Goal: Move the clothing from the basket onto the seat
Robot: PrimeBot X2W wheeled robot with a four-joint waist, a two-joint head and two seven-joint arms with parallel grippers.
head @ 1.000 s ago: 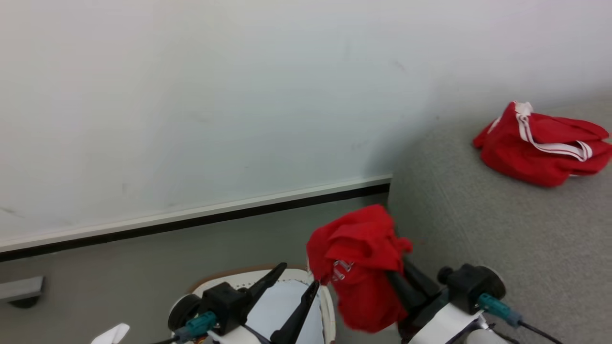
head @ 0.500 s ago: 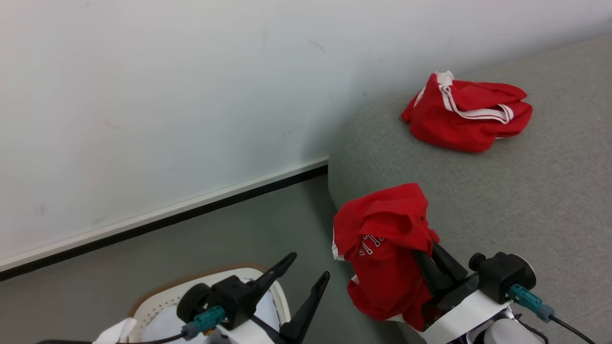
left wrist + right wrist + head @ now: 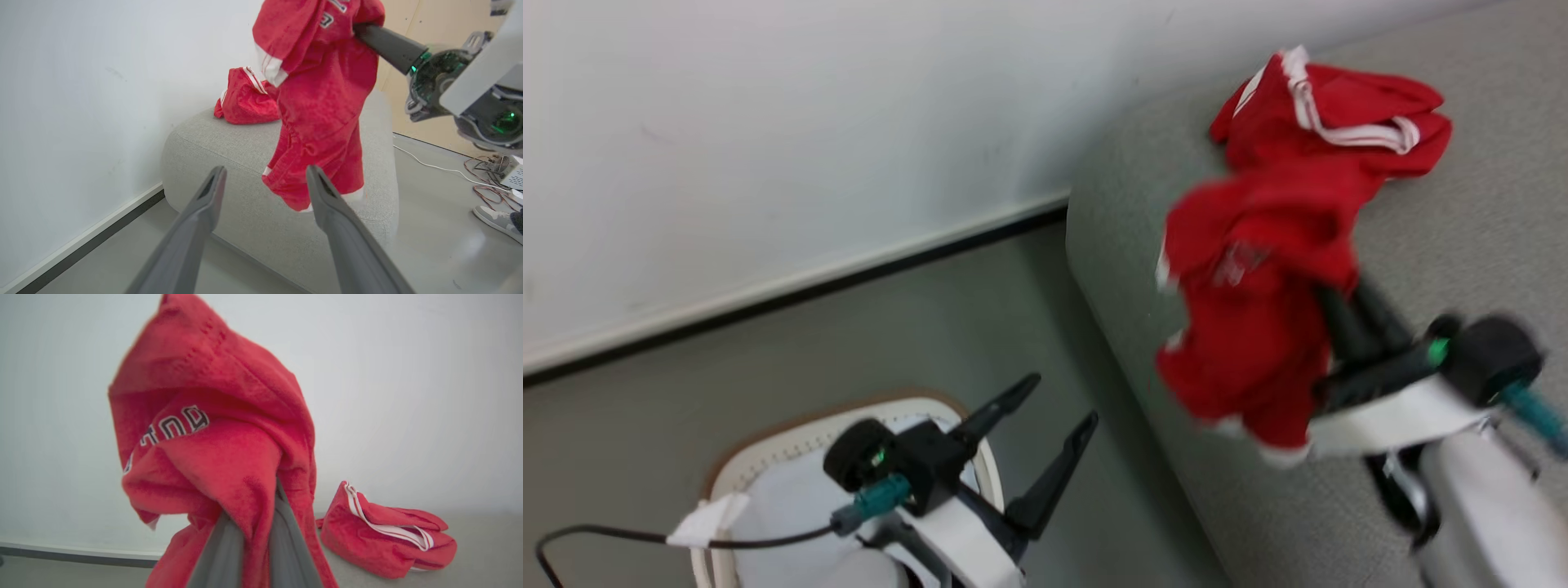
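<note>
**Seat** (image 3: 1486,220): the grey sofa takes up the right of the head view, with its rounded end toward the wall (image 3: 768,122).

**Basket** (image 3: 792,441): it stands on the floor (image 3: 890,327) just off that end of the seat. Its pale lining shows beneath the left hand.

**Clothing:** the lying garment (image 3: 1347,98) sits bunched on the seat near the back edge by the wall. The held garment (image 3: 1250,343) hangs from the right hand (image 3: 1327,286) with its long axis vertical. It appears to be above the seat's end corner, in front of the lying garment (you cannot tell whether its lower hem touches the cushion).

**Right hand:** clamped tight on a fold near the top of the held garment.

**Left hand** (image 3: 1062,400): spread fully and holding nothing, above the basket.

**Key relation:** the seat lies directly below the held garment. Expect the coming move to be a lowering and release by the right hand, which is the nearer one.

**Change:** one second ago the held garment hung off the seat's end, over the floor beside the basket. It now hangs over the cushion, close to the lying garment. The head camera has also turned, so disregard the apparent shift of wall and seat.
</note>
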